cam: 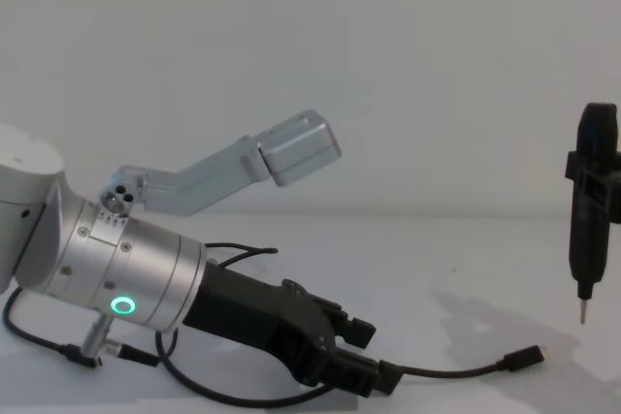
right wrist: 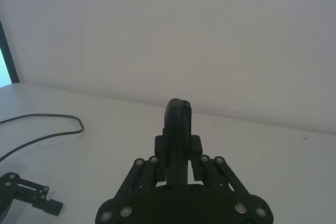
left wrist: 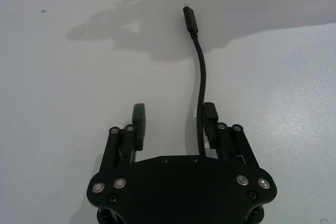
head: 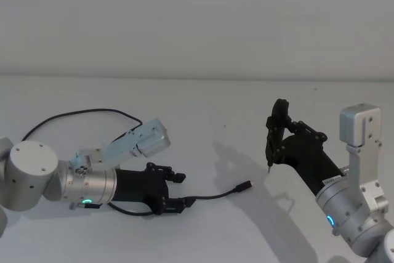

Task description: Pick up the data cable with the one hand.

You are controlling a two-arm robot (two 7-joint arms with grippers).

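Black cable is lying on the table's near part, trailing right past one finger of the left gripper, whose jaws are standing apart and should be centring before closing, while the right gripper is clamping an upright tool.

A white table carries the black data cable.

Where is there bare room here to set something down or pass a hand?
Bare: the far table between the data cable loop and the slim black tool, and the near strip before the plug. Crowded: around the open left gripper, the cable between its fingers, and the gap from plug to the tool held in the right gripper.
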